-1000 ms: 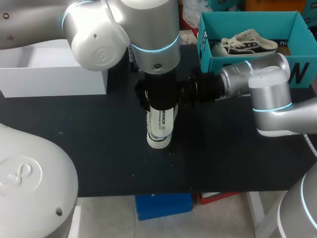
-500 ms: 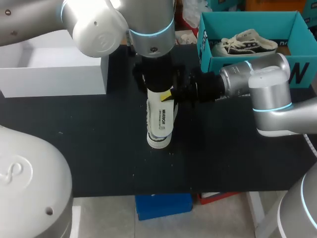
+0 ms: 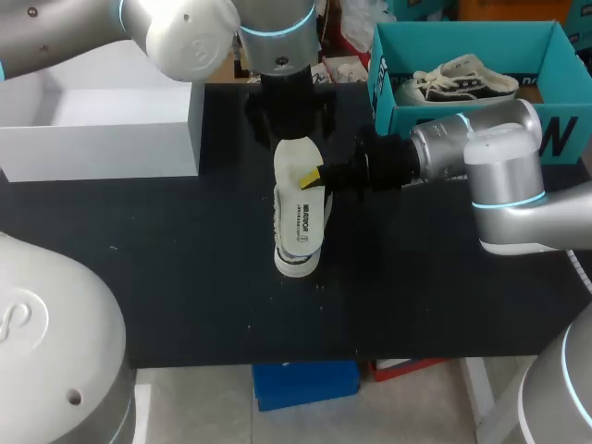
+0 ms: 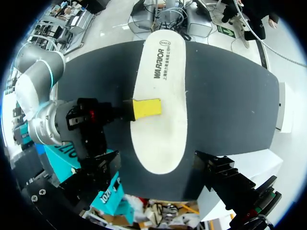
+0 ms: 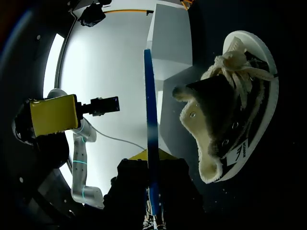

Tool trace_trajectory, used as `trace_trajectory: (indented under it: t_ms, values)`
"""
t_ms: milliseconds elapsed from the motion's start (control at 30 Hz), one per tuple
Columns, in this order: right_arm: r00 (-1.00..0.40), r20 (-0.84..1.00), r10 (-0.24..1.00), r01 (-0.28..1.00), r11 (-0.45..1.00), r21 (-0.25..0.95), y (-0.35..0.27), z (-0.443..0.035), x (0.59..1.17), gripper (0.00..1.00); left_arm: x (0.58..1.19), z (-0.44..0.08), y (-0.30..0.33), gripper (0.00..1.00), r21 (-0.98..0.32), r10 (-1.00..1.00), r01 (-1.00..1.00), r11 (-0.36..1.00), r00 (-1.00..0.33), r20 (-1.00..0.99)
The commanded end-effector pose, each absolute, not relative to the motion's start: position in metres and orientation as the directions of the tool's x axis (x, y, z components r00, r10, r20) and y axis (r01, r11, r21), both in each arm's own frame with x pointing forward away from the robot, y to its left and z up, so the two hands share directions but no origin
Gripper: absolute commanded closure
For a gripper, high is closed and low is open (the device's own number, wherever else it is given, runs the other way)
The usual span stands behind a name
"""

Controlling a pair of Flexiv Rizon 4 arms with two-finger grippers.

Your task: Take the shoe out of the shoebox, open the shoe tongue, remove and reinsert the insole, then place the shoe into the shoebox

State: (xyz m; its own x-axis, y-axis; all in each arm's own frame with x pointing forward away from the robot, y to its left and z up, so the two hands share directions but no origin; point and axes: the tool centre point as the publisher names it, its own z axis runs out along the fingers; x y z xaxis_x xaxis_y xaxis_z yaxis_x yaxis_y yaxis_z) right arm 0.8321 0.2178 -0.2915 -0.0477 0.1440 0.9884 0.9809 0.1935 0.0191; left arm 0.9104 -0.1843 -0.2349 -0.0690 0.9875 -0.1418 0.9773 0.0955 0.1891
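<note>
A cream insole (image 3: 298, 159) hangs flat over the black-and-white sneaker (image 3: 299, 236), which stands mid-table with its heel toward the near edge. My right gripper (image 3: 314, 176) is shut on the insole's side edge, one yellow fingertip (image 4: 146, 108) lying on top. In the right wrist view the insole (image 5: 150, 120) shows edge-on between the right gripper (image 5: 152, 160) fingers, with the sneaker (image 5: 235, 110) beside it, tongue pulled open. My left gripper (image 3: 287, 111) is above the insole's far end, open; in its own view the left gripper (image 4: 163, 175) has fingers (image 4: 225, 175) wide apart over the insole (image 4: 163, 86), touching nothing.
The teal shoebox (image 3: 388, 111) stands at the back right with a second sneaker (image 3: 462, 81) inside. A white box (image 3: 102, 139) stands at the back left. My right arm (image 3: 499, 176) lies in front of the shoebox.
My left arm has drawn back toward the table's far edge, uncovering the insole. The right gripper and the sneaker have kept still.
</note>
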Motion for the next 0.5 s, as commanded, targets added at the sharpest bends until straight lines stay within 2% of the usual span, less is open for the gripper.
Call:
trace_trajectory:
  t_ms: [33,500]
  values:
    - [-0.047,0.988,0.145,0.981,0.192,0.019,0.218,-0.292,0.832,1.00,0.929,-0.243,-0.184,0.00,0.176,0.986,0.980,0.097,-0.071,-0.148]
    - [-0.047,0.988,0.145,0.981,0.192,0.019,0.218,-0.292,0.832,1.00,0.963,-0.256,-0.179,0.00,0.176,0.985,0.977,0.124,-0.099,-0.144]
